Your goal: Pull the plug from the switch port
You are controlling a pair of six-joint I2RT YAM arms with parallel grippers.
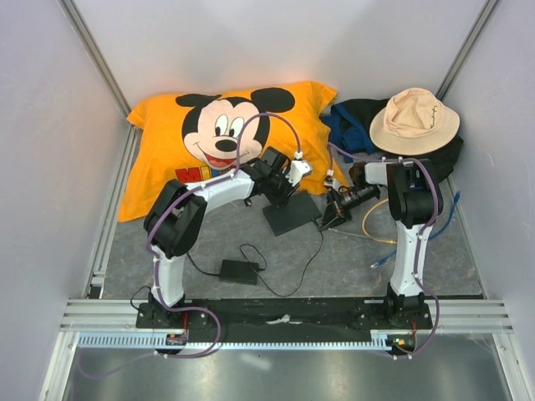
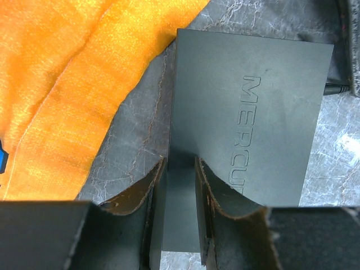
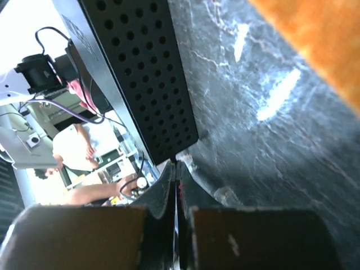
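My left gripper rests part-open on one edge of the black switch marked MERCU, which lies on the grey mat at 5 o'clock from the Mickey Mouse pillow. My right gripper, fingertips pressed together, sits at the switch's 3 o'clock side. Its sockets are hidden.

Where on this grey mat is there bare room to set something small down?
Barest: the grey mat right of the power brick and its cord, up to the right arm's base. A smaller patch: left of the left arm, below the pillow. Crowded around the switch and the yellow and blue cables.
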